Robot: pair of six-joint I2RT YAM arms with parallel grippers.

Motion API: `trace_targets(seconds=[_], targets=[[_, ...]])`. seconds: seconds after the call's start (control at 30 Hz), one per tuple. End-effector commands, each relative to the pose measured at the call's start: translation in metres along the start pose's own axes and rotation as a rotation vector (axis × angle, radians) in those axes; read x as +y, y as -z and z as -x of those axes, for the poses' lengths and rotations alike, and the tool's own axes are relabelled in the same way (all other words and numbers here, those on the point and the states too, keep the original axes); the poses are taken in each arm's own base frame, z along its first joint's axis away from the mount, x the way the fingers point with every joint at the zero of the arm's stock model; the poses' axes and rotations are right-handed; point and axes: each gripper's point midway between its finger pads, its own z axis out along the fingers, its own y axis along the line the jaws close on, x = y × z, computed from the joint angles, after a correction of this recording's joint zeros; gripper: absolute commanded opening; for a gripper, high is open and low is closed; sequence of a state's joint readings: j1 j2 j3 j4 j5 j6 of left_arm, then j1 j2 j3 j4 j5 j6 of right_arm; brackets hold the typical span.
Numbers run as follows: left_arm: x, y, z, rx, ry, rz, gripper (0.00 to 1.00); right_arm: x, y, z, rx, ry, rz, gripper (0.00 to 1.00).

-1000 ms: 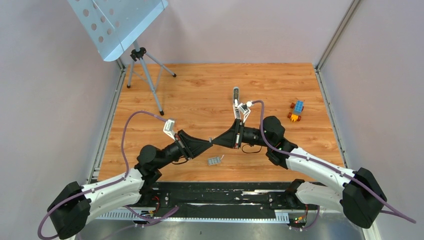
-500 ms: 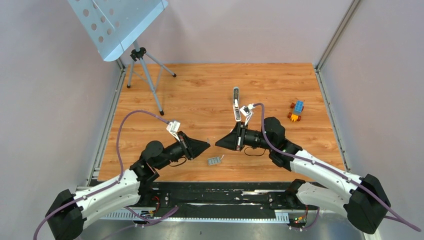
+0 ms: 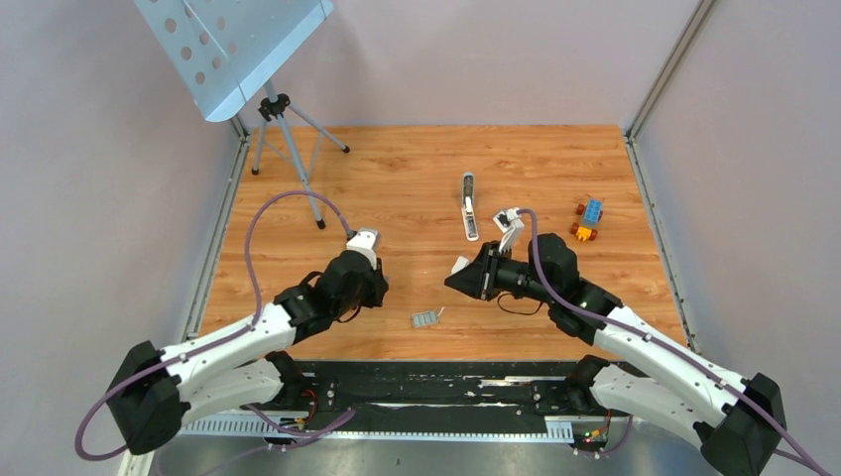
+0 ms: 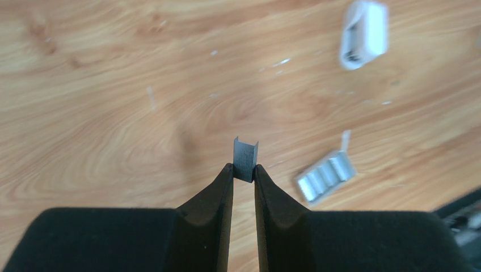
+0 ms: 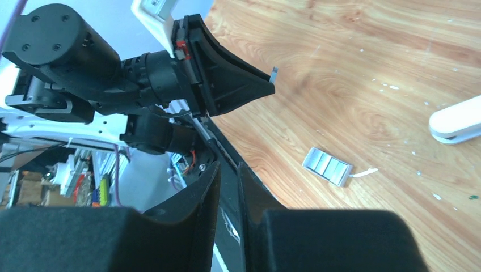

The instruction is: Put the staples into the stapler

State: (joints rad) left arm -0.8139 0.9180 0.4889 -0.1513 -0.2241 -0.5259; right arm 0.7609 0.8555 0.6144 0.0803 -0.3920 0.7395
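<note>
Left pincer (image 4: 244, 170) clamped on tiny ribbed silvery-grey metal staple strip (image 4: 245, 157), upright above wooden desk (image 3: 397, 178); right pincer (image 5: 228, 170) narrow, empty; slim grey-blue stapler (image 3: 469, 204) lying well apart; light, stiff, likely brittle and slippery, best pinched across flat sides.

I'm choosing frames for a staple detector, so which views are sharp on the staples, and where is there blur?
Left wrist view: the staples pinched in the left gripper are sharp, while the strip on the table and the white object look soft. Right wrist view: the strip is fairly crisp; the near jaws are blurred. Top view: evenly lit, but the strip is tiny.
</note>
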Motion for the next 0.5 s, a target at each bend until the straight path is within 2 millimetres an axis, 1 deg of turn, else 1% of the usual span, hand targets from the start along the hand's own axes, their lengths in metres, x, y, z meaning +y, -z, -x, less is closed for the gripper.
trace_targets(seconds=[0.0, 0.07, 0.17, 0.27, 0.47], targets=[[0.041, -0.007, -0.019, 0.129, -0.114, 0.231, 0.19, -0.015, 0.009, 0.005, -0.026, 0.033, -0.092, 0.21], [0.05, -0.013, -0.027, 0.181, -0.142, 0.292, 0.18, -0.018, 0.013, 0.005, -0.031, 0.039, -0.11, 0.21], [0.058, -0.023, -0.041, 0.262, -0.175, 0.348, 0.17, -0.02, 0.018, 0.007, -0.046, 0.056, -0.131, 0.21], [0.059, -0.03, -0.047, 0.304, -0.19, 0.371, 0.17, -0.022, 0.021, 0.009, -0.057, 0.065, -0.144, 0.21], [0.064, -0.037, -0.057, 0.352, -0.212, 0.402, 0.19, -0.025, 0.023, 0.009, -0.06, 0.067, -0.16, 0.21]])
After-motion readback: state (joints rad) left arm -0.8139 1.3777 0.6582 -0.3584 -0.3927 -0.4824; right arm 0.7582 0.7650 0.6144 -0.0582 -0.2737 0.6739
